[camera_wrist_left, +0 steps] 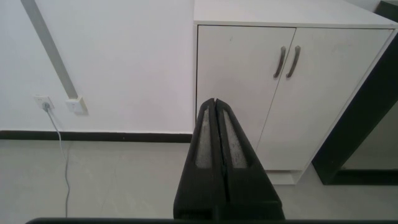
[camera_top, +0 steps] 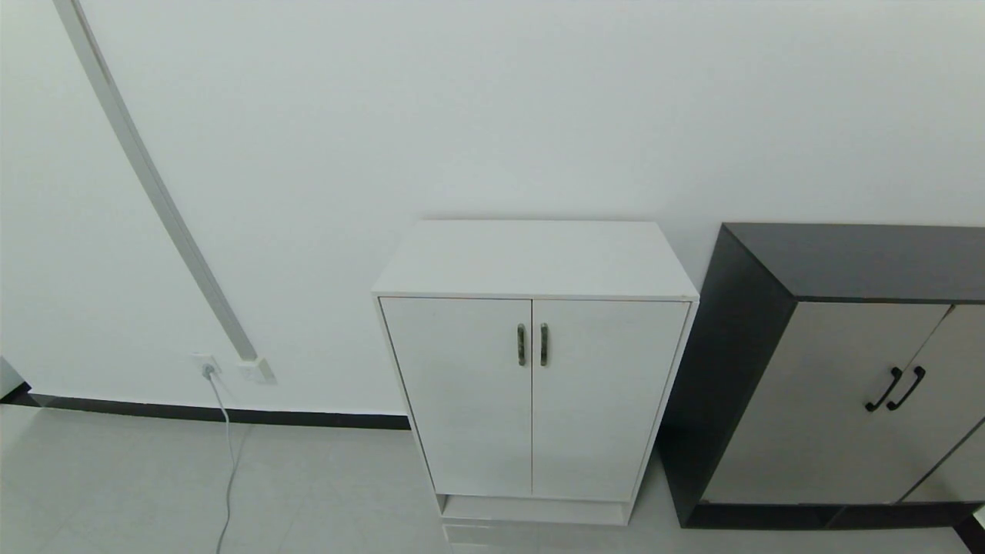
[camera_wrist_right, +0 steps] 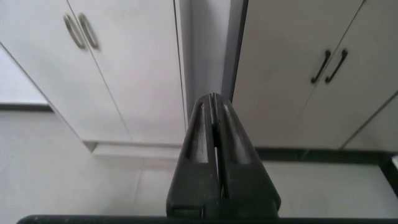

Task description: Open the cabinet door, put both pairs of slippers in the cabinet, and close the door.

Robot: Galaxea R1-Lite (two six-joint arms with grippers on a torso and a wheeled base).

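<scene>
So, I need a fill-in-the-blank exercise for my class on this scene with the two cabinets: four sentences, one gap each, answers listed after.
1. Both doors of the white cabinet are ____.
2. In the head view, the black cabinet stands on the white cabinet's ____ side.
3. A grey cable is plugged into the wall ____.
4. The left gripper and the right gripper have their fingers pressed ____, holding nothing.
Missing words: closed; right; socket; together.

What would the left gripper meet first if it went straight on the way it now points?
Probably the white cabinet's left door. The left gripper points at its plain panel with nothing between, though depth is unclear.
</scene>
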